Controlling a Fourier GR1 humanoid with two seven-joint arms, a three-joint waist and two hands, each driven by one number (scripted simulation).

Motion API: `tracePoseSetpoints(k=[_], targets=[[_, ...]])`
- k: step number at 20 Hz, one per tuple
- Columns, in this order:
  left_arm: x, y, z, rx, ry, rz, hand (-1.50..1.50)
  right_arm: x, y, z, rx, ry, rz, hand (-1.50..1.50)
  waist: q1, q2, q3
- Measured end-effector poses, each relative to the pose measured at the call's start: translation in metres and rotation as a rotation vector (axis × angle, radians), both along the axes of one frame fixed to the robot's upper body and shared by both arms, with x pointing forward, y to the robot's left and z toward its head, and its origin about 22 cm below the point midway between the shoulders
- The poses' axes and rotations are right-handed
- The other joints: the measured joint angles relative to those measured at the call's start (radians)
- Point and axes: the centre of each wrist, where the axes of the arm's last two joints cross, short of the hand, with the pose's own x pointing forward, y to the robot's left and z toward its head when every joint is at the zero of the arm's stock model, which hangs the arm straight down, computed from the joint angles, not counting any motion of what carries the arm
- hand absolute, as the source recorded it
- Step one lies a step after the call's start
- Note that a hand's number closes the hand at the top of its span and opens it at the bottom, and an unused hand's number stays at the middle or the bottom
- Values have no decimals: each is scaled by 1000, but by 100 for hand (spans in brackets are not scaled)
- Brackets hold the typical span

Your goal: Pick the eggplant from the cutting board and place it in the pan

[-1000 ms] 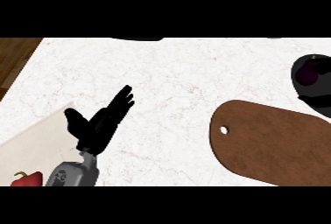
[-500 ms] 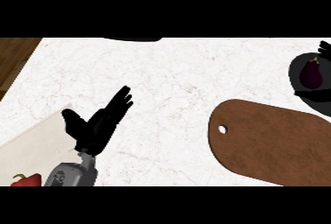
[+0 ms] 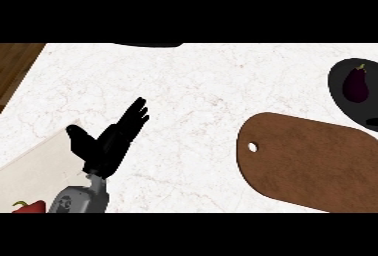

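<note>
A dark purple eggplant lies inside the black pan at the right edge of the head view. The brown wooden cutting board sits lower right with nothing on it, a small hole near its left end. My left hand stands open at the lower left, fingers straight and pointing up and right, holding nothing. Only a dark tip of my right hand shows at the right edge.
A pale board at the lower left corner carries a red pepper. A dark wooden strip runs along the counter's left edge. A dark object pokes in at the top edge.
My right hand has moved aside, so the pan and eggplant show more fully at the right. My left hand has kept its open pose.
</note>
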Motion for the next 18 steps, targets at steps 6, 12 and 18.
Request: tracePoseSetpoints(k=[6, 12, 18], targets=[[-1, 2, 0, 2, 5, 6, 0, -16, -22, 10, 0, 58, 26, -150, -13, -4, 3], [-2, 3, -2, 2, 6, 17, 0, -26, -35, 19, -6, 77, 29, -150, -23, -6, 4], [-5, 7, -5, -6, 19, 27, 0, -35, -44, 26, -28, 102, 41, -150, -29, -9, 4]])
